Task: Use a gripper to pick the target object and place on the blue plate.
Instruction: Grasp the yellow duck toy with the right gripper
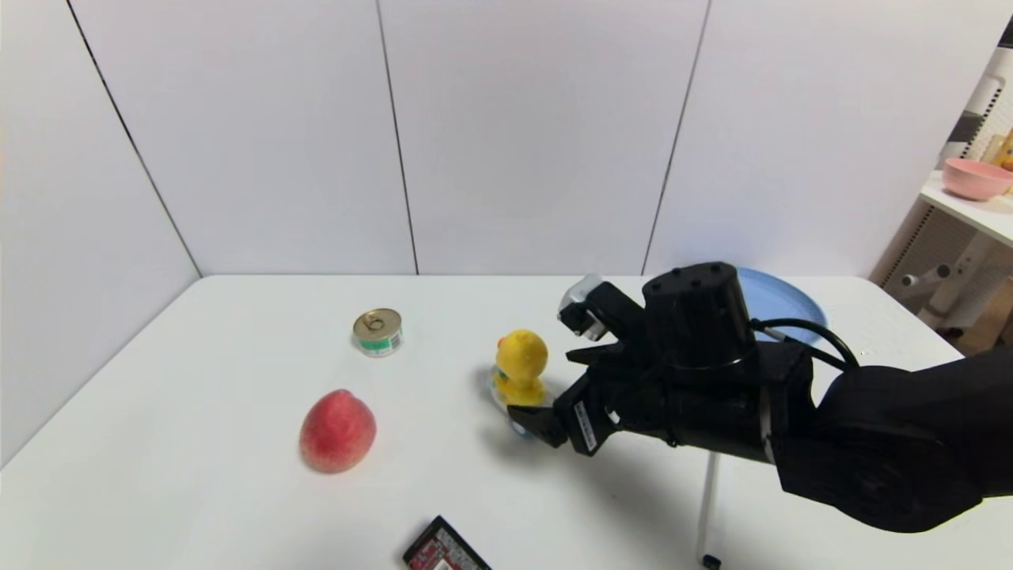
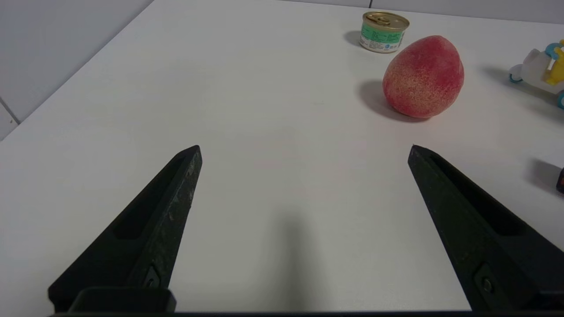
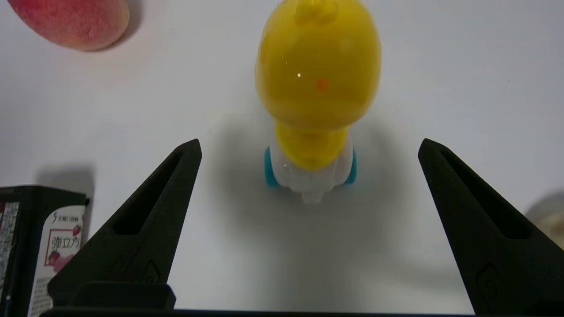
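Yellow duck toy [image 1: 521,366] on white car base with blue wheels, upright near the middle of the white table [image 1: 198,412]; seen from behind in the right wrist view [image 3: 318,79], centred ahead of the two spread fingers and touched by neither. Right gripper [image 1: 554,378] just to the duck's right, low over the table, jaws wide apart with nothing between them; near finger [image 1: 538,423] beside the toy's base, far finger apparently behind the body, though partly hidden by the wrist. Blue plate [image 1: 779,305] at the table's far right, largely covered by the right wrist. Red-pink peach [image 1: 337,431] to the duck's left, well apart; small tin can [image 1: 377,332] farther back on the left. Dark printed box [image 1: 443,548] at the near edge. Pink bowl [image 1: 977,177] on a side shelf beyond the table. Left gripper [image 2: 304,149] parked over bare tabletop on the left, fingers wide apart, peach [image 2: 424,77] and can [image 2: 383,31] beyond them.
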`<move>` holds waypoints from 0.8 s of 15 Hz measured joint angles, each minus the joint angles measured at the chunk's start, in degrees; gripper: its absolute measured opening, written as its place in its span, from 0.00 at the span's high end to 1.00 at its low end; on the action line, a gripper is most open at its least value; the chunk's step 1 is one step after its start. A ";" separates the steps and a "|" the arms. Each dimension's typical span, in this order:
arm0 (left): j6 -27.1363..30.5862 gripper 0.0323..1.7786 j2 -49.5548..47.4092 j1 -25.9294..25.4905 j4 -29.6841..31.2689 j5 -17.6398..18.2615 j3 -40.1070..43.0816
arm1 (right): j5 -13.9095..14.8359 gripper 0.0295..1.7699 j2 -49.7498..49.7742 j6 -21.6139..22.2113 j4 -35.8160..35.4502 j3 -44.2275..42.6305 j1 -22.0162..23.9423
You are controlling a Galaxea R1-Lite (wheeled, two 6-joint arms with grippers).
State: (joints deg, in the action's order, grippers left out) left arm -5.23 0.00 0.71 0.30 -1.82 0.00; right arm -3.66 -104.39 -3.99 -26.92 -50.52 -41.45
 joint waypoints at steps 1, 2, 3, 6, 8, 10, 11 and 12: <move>0.00 0.05 0.00 0.00 0.02 0.00 0.00 | 0.00 0.04 -0.68 0.00 -2.96 0.94 -0.02; 0.02 0.05 0.00 0.00 0.02 -0.02 0.00 | 0.09 0.04 -1.29 0.02 -5.38 1.79 0.00; 0.00 0.05 0.00 0.00 0.00 0.00 0.00 | 0.41 0.04 -1.89 0.02 -7.75 2.65 0.00; 0.00 0.05 0.00 0.00 0.00 0.02 0.00 | 0.88 0.04 -3.88 0.00 -12.89 4.11 0.00; 0.02 0.05 0.00 0.00 0.00 0.00 0.00 | 1.32 0.04 -5.18 0.02 -15.84 4.41 0.00; 0.00 0.05 0.00 -0.02 0.02 0.02 0.00 | 1.43 0.04 -6.66 0.00 -19.16 4.49 0.00; 0.02 0.05 0.00 -0.02 0.02 0.02 0.00 | 1.73 0.04 -7.38 0.00 -20.60 4.44 0.00; 0.02 0.05 0.00 -0.02 0.00 0.00 0.00 | 2.51 0.04 -8.09 -0.02 -21.92 4.16 -0.02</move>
State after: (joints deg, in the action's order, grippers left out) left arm -5.21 0.00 0.68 0.30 -1.82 0.00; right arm -1.15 -112.48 -4.01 -48.84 -46.36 -41.47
